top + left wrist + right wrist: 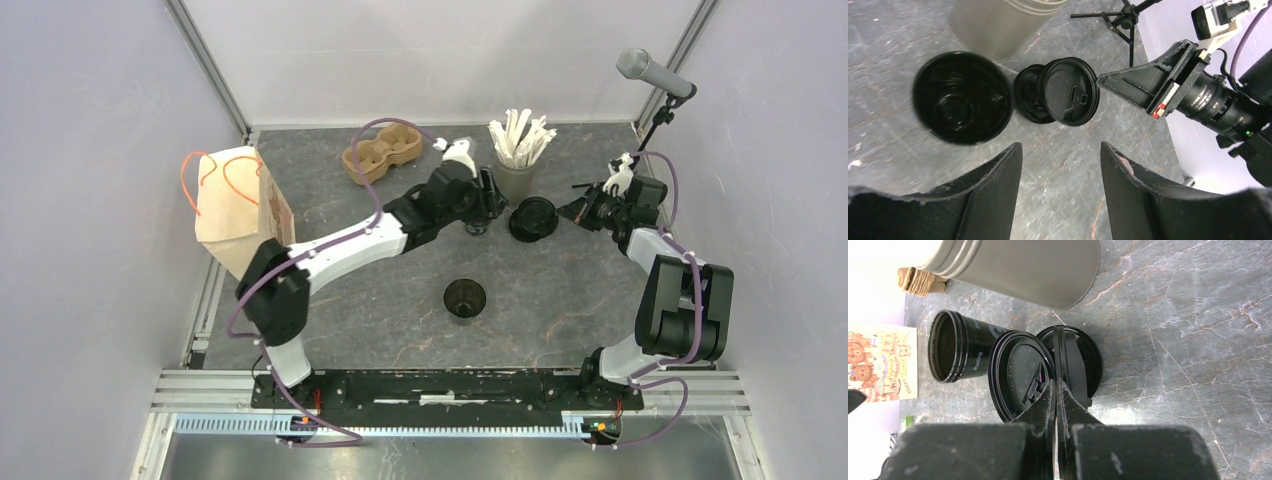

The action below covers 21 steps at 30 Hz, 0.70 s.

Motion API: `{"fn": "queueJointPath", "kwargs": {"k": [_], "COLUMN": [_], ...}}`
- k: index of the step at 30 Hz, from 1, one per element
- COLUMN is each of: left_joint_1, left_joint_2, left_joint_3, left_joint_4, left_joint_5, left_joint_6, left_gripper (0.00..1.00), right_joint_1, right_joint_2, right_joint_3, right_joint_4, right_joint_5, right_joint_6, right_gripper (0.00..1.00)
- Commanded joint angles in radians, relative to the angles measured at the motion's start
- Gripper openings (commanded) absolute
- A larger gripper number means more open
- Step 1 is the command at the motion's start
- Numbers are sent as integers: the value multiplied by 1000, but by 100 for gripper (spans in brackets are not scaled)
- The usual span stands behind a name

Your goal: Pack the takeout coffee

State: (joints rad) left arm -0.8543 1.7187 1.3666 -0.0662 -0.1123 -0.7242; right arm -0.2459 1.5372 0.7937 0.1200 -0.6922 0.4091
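Takeout coffee cup (962, 105) stands upright and lidless on the table (878, 60), at 11 o'clock off the open, empty left gripper (1060, 148), which is nearer than the closed right gripper (1055, 388) holding a lid by its rim.

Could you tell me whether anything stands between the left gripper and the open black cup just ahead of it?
Nothing visible does. Only bare table lies between the open left gripper and the lidless black cup. One black lid lies beside the cup, and the grey cup stands behind it.
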Motion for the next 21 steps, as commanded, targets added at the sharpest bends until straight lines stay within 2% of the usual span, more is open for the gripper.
{"fn": "queueJointPath", "kwargs": {"k": [1,8,21], "left_joint_1": [-53,-61,-74], "left_joint_2": [111,261,439], "left_joint_3": [148,211,348], "left_joint_4": [48,48,87], "left_joint_5": [-110,-154,-158], "left_joint_6": [-65,-171,-244], "left_gripper": [64,61,60], "right_joint_1": [-13,-29,-31], "right_joint_2": [-23,-30,-23], "right_joint_3": [-8,-24,-27], "right_joint_4": [67,102,113], "right_joint_5": [-63,-92,-103], "right_joint_6": [23,55,65], "right_gripper": [0,0,0]}}
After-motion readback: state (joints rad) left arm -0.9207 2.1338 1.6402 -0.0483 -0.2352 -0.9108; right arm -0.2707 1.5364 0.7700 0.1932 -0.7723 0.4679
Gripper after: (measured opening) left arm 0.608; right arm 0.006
